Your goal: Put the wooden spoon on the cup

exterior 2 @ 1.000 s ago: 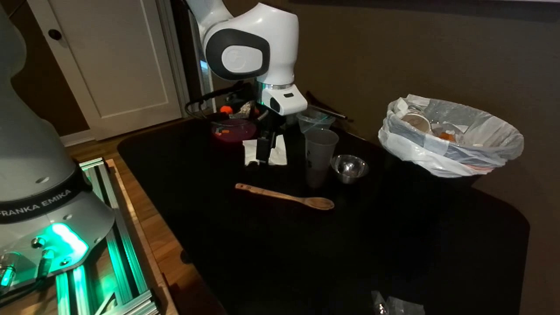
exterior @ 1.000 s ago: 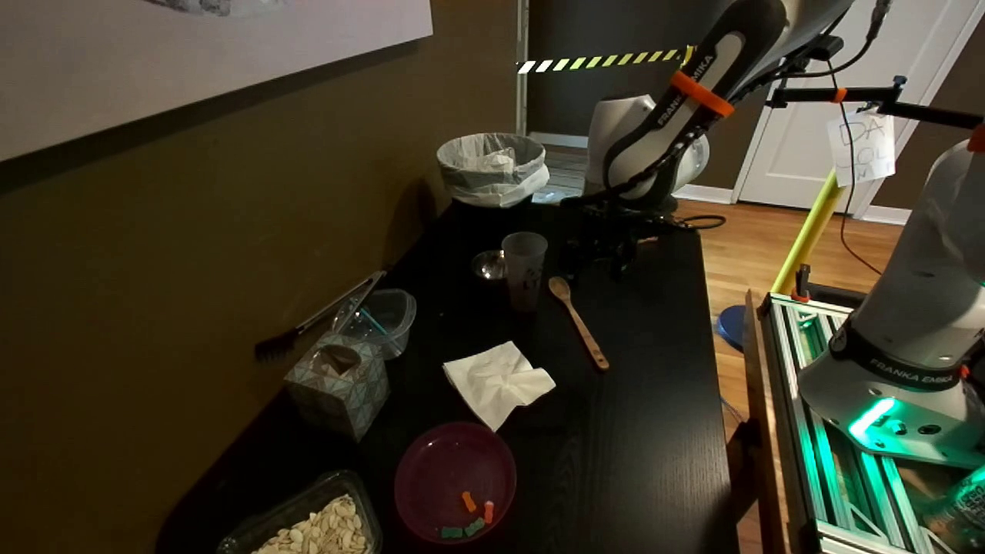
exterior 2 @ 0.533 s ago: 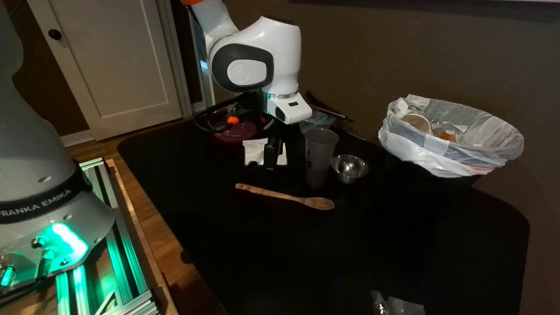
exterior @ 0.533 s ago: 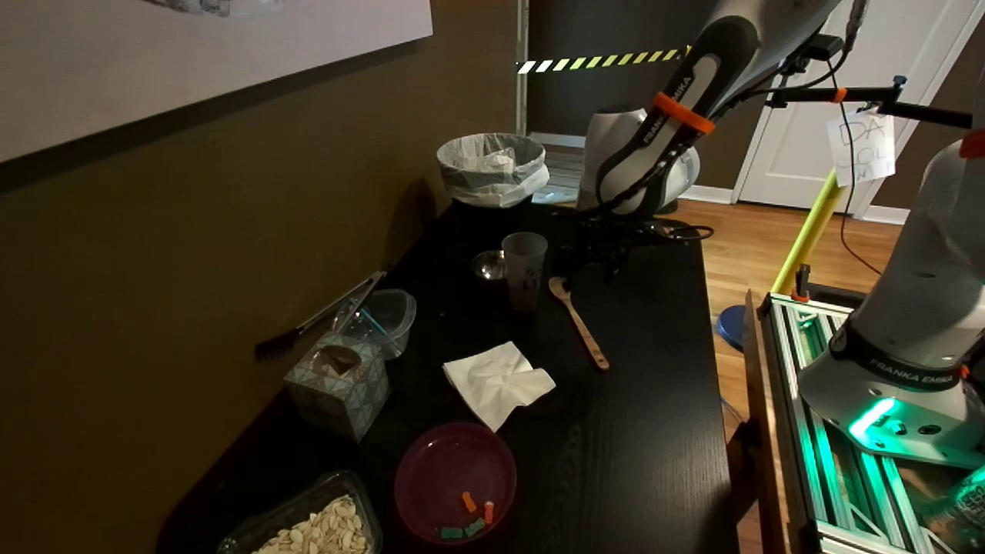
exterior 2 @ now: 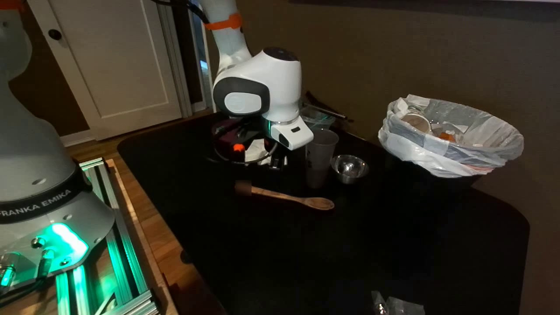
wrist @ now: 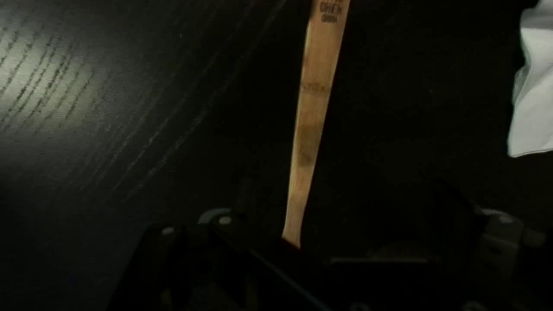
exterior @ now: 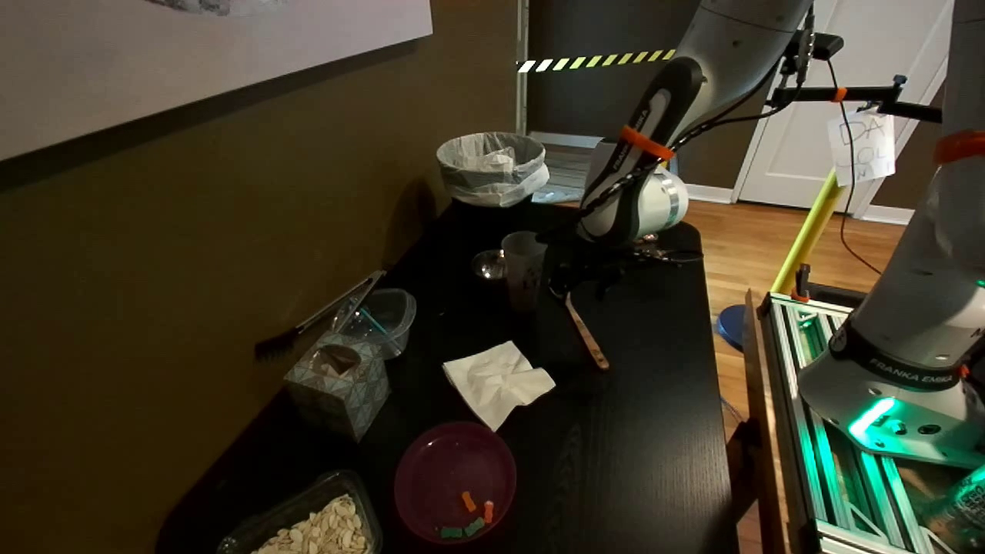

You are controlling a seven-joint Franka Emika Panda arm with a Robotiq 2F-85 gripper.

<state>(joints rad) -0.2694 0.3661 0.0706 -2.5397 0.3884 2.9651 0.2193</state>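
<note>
In the wrist view, the gripper (wrist: pixel 354 218) hides the head of the wooden spoon (wrist: pixel 312 116); its handle and the napkin (wrist: pixel 536 90) are cropped
</note>
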